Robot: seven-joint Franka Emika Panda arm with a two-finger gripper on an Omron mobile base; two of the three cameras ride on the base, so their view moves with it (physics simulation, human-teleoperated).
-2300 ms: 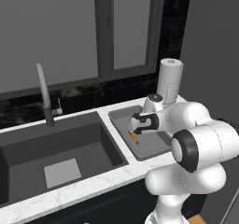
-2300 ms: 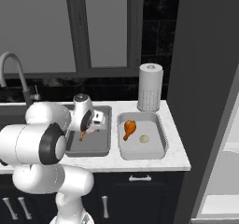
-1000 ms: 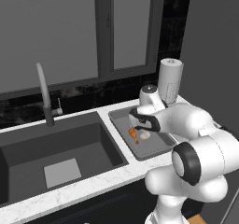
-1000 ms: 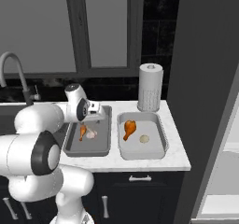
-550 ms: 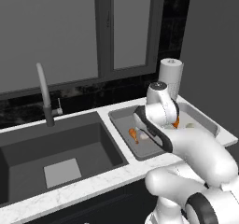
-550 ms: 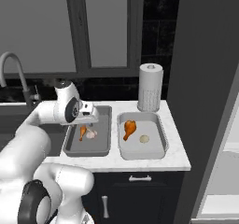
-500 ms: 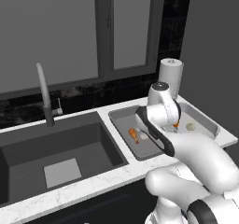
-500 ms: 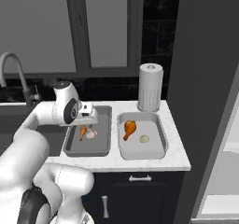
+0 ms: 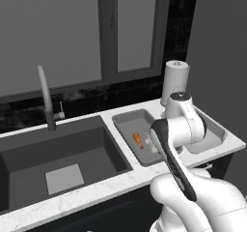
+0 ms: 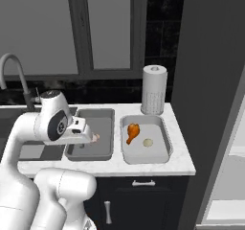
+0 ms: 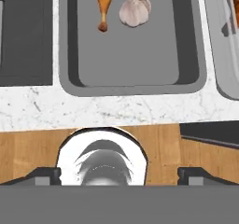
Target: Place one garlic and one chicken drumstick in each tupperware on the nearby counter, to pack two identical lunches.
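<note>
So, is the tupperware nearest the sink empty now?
No, the tupperware holds a chicken drumstick and a garlic in the hand view.

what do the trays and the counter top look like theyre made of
Left tupperware and right tupperware: smooth matte grey, uniform and without glare, likely plastic, though brushed metal can't be ruled out. Counter: white with faint grey veining, so it reads as polished marble or a similar stone.
</note>
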